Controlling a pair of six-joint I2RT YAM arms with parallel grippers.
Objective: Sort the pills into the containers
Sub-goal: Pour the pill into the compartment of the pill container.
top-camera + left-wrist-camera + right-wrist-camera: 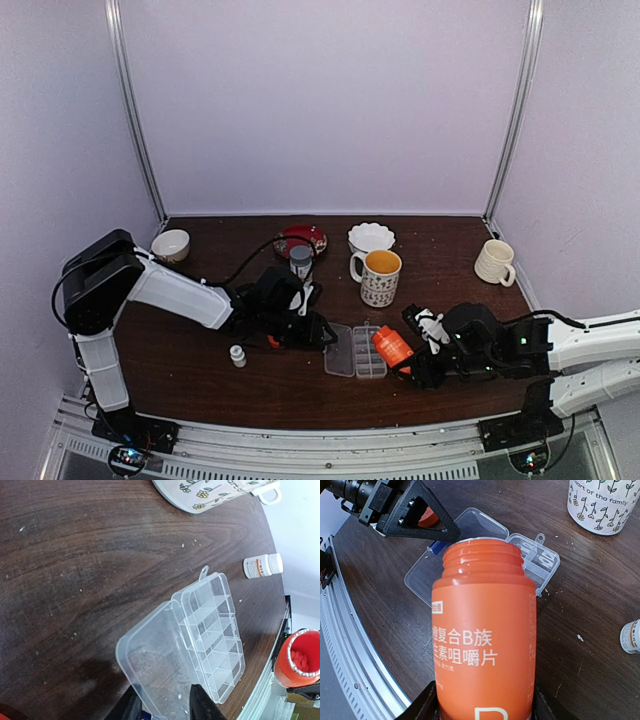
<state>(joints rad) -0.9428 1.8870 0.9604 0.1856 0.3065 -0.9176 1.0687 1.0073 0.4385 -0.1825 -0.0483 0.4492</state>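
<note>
pouring step, likely: right gripper (414, 358) clamped on uncapped orange plastic bottle (485, 630), pills (300, 657) inside; fingers of the left gripper (161, 706) straddle the open lid (150, 655) of the clear rectangular plastic pill box (214, 626), pinch unclear; next, tip over one empty cell.

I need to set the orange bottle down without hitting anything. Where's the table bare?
Widest bare patch: between the patterned mug and the cream mug. Also bare: the near edge, left of the small white bottle. Crowded: around the pill box, where the left gripper and orange bottle meet.
</note>
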